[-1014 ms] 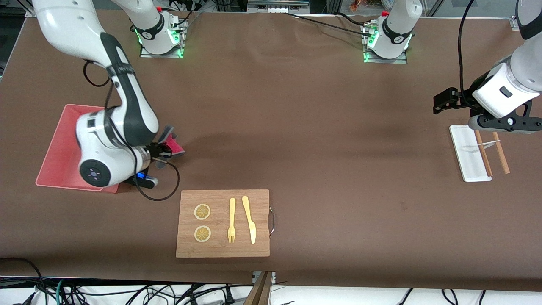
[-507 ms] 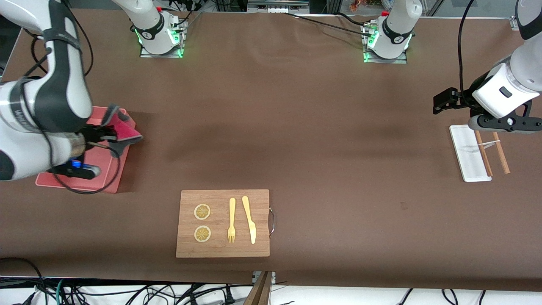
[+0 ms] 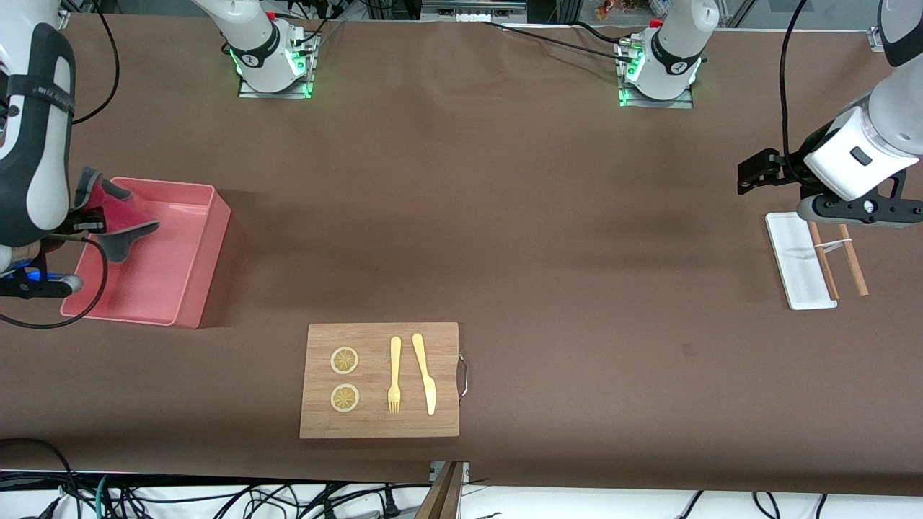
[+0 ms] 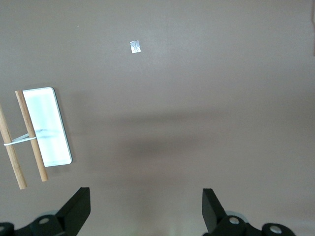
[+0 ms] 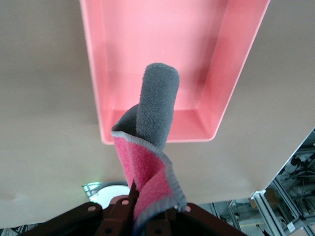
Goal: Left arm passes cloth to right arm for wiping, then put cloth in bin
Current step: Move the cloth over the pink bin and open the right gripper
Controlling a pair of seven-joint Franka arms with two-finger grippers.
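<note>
Since the earlier frame the right gripper (image 3: 76, 220) has been swung from beside the bin's corner toward the right arm's end of the bench, and the cloth (image 3: 108, 216) has been carried with it; it is now held over the bin (image 3: 205, 238). Nothing else has been shifted.

Risk: the cloth is hung near the bin's 9 o'clock wall in the front view, not over the middle. If released here, a fold could be draped over the rim or dropped outside. The cloth could also cling to the fingers (image 5: 162, 221) on opening, since the fabric is bunched between them.

Cloth: small, limp, folded and curled; grey face outward at the drooping tip, magenta face shown near the grip, pale stitched edge. Right fingers are clenched on its magenta end.

Left gripper (image 4: 145, 209) is parked over bare bench beside the white tray (image 3: 797, 263), fingers spread and empty; that arm waits.
</note>
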